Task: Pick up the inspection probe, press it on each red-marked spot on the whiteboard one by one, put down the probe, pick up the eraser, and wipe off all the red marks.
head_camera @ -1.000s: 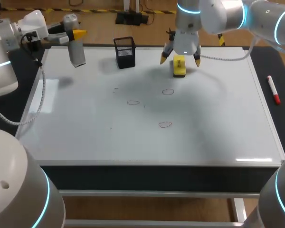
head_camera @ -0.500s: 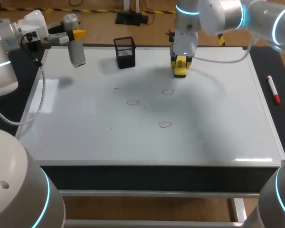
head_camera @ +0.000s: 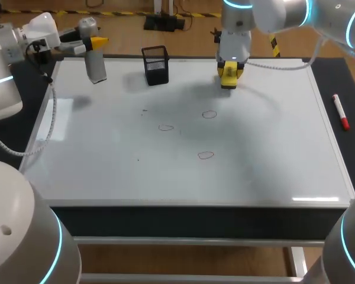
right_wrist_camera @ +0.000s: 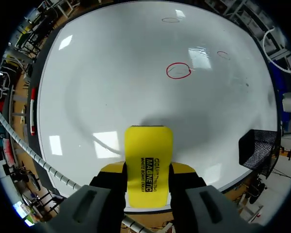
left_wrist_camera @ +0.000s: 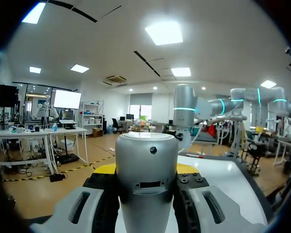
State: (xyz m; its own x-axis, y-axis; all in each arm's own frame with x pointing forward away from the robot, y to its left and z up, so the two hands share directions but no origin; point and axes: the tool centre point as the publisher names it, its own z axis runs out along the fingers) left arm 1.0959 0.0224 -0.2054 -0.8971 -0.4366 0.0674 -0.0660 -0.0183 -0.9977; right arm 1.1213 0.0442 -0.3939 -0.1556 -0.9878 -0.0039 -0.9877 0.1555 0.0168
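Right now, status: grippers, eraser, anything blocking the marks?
Left gripper shut on probe, at far left corner. Right gripper shut on eraser, over whiteboard far edge. Three red marks unwiped; nothing between eraser and them.

Our left arm and right arm both wore smooth, rounded white-grey shells, with glowing cyan rings at the joints. A white ribbed cable ran beside the left arm, and a second cable hung by the right. Our left gripper had grey housings with slots, black fingers dotted with small screws, and yellow tips. Our right gripper looked the same.
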